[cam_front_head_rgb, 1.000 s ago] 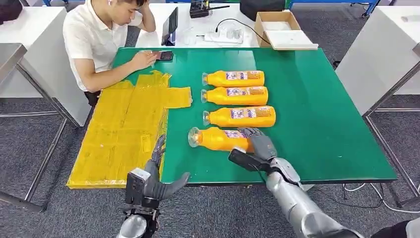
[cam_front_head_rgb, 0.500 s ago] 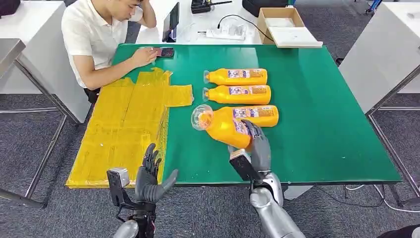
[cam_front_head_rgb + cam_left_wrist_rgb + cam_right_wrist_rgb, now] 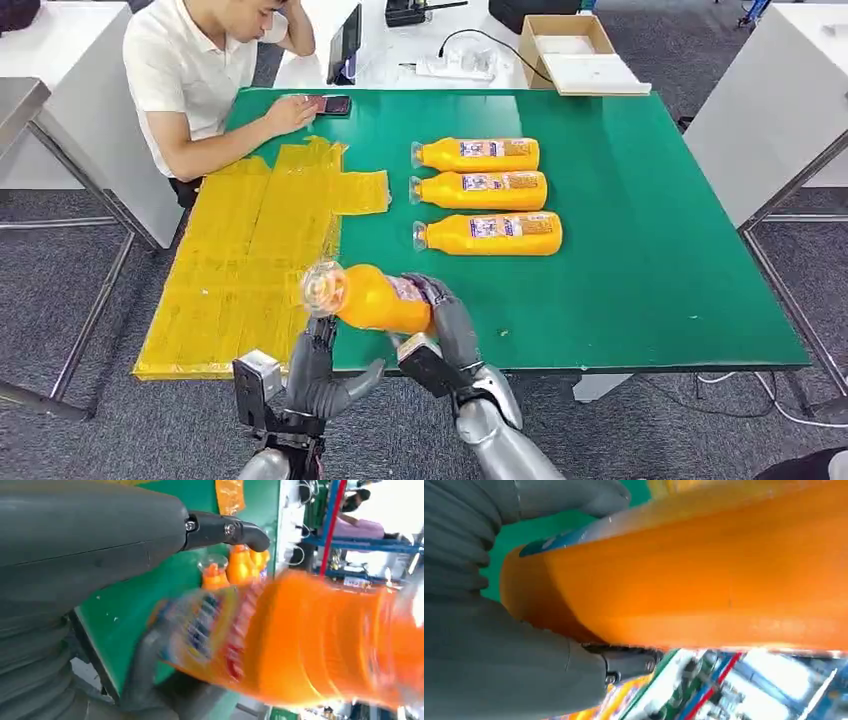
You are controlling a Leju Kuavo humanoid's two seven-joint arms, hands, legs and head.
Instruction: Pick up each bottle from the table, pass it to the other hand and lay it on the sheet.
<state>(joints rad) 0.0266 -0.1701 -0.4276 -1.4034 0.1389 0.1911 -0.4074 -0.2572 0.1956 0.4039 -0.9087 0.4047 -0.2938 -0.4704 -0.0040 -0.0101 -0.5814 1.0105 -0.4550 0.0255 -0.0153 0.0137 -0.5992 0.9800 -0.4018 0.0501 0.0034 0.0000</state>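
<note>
My right hand [image 3: 448,322] grips an orange bottle [image 3: 368,297] by its base end, lifted above the table's front edge with the clear cap pointing toward the yellow sheet [image 3: 250,262]. The same bottle [image 3: 694,575] crosses the right wrist view, and it appears blurred as the bottle [image 3: 300,640] in the left wrist view. My left hand [image 3: 318,370] is open just below the bottle's neck, fingers spread upward, apart from it. Three more orange bottles [image 3: 478,190] lie side by side on the green table [image 3: 640,280], caps toward the sheet.
A person [image 3: 200,80] sits at the table's far left corner, one hand by a phone [image 3: 333,104]. White tables with a cardboard box [image 3: 575,55] and cables stand behind. A white table [image 3: 780,110] stands to the right.
My right hand has carried the bottle leftward from beside the row to above the front edge near the sheet. My left hand has shifted slightly right, under the bottle.
</note>
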